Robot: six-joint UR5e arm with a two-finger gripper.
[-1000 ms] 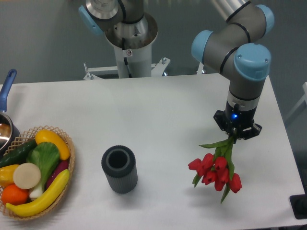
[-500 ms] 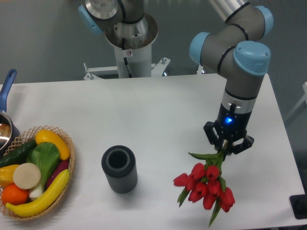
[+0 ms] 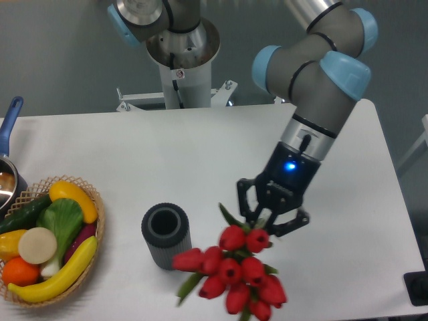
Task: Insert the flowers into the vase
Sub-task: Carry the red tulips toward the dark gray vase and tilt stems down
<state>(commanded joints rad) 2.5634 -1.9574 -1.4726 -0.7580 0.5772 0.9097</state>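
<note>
The flowers, a bunch of red tulips with green leaves, hang from my gripper, which is shut on their stems. The buds are at the lower middle, held in the air just right of the vase. The vase, a short dark grey ribbed cylinder with an open top, stands upright on the white table, left of the gripper. The stems are mostly hidden behind the buds and the fingers. The leftmost bud comes close to the vase's right side.
A woven basket with fruit and vegetables stands at the left edge. A pot with a blue handle is at the far left. The robot's base column stands behind the table. A dark object is at the lower right corner.
My gripper has moved left and tilted, carrying the flowers from the right part of the table to just right of the vase. The buds are now larger in the frame and closer to the vase.
</note>
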